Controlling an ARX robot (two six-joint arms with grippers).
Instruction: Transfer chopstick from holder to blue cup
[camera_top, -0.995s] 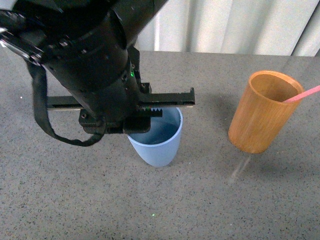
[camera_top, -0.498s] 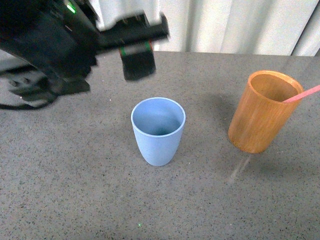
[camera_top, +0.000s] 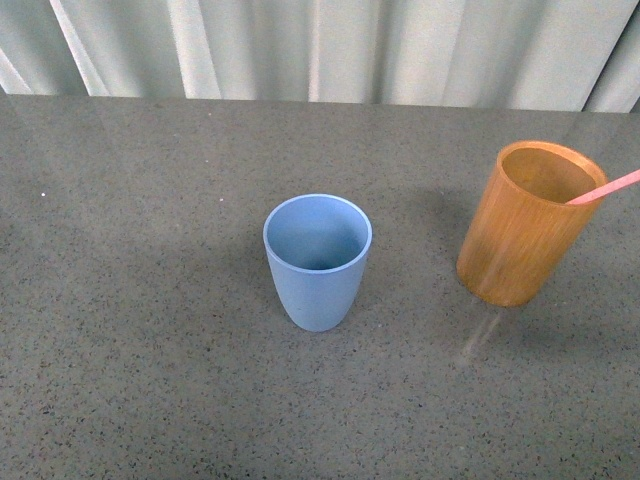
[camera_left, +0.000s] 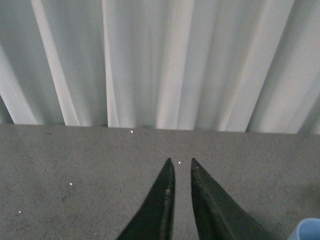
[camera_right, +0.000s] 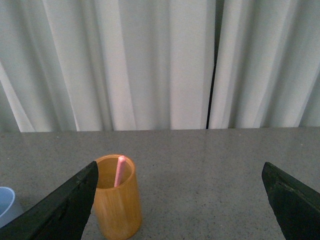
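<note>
grey speckled table (camera_top: 140, 380) fills the front view. the orange-brown holder (camera_top: 515, 235) stands on the right, the blue cup (camera_top: 315, 275) upright at centre, well apart. right gripper (camera_right: 180, 164) is spread wide, empty, facing the holder. left gripper (camera_left: 180, 160) is pinched nearly together, empty. the pink chopstick (camera_top: 605, 187) leans inside the holder, poking past its rim.

A gray desk (camera_top: 150, 380) and a pale curtain (camera_top: 330, 50)
The desk has tiny dark and light specks. The curtain hangs in long folds behind its far edge, with one dark gap showing.
</note>
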